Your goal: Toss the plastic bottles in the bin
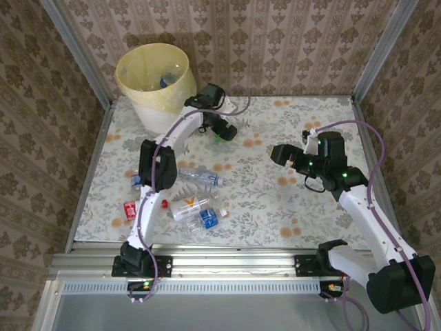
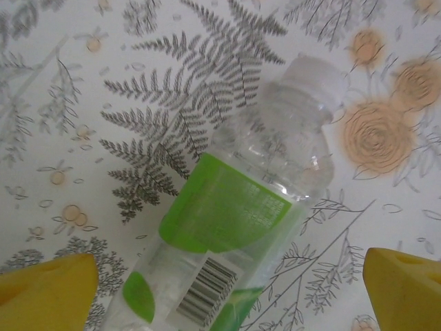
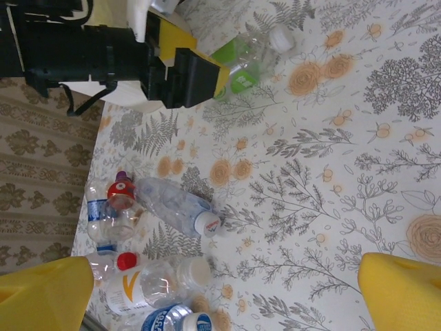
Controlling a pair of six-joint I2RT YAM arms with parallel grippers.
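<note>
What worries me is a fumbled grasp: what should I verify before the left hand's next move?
1. Left hand open: ok, its yellow fingers sit wide apart.
2. Green-labelled bottle between the fingers: ok, lying on its side, slanted across the gap.
3. Fingers low enough to grip: cannot tell.
4. Bottle capped: ok, white cap on.
5. Bin has room: ok, few bottles inside.
6. Right hand out of the way: ok, open, well off to the right.
</note>
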